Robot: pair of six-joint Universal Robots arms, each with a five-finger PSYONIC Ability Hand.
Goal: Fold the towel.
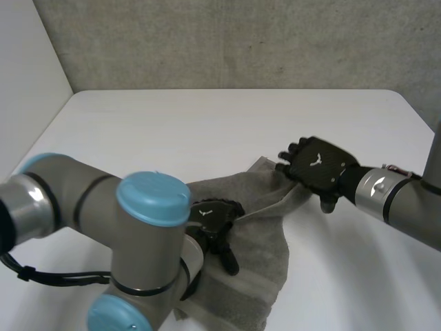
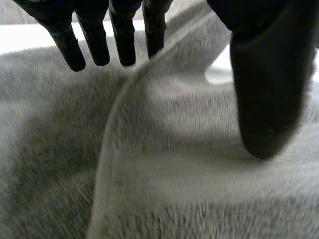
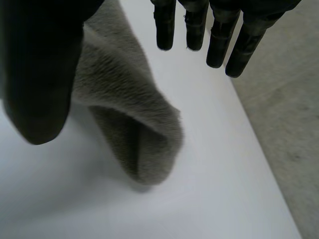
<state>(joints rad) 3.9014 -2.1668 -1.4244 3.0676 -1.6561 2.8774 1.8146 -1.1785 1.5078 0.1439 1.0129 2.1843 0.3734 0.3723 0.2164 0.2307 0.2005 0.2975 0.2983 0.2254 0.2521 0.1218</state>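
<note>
A grey towel (image 1: 265,231) lies rumpled on the near middle of the white table (image 1: 207,131). My left hand (image 1: 215,219) hovers over the towel's middle, open. In the left wrist view its straight fingers (image 2: 94,45) and thumb (image 2: 266,89) stand apart above a raised fold of the towel (image 2: 164,164), gripping nothing. My right hand (image 1: 318,167) is at the towel's far right corner, also open. Its fingers (image 3: 219,40) and thumb (image 3: 40,74) are spread on either side of the curled-up corner (image 3: 134,114), which lies under the palm without being pinched.
My left arm (image 1: 103,227) covers the near left of the table. The table's far edge meets a grey wall (image 1: 241,41). Past the right hand's fingertips the table edge gives way to a grey surface (image 3: 284,124).
</note>
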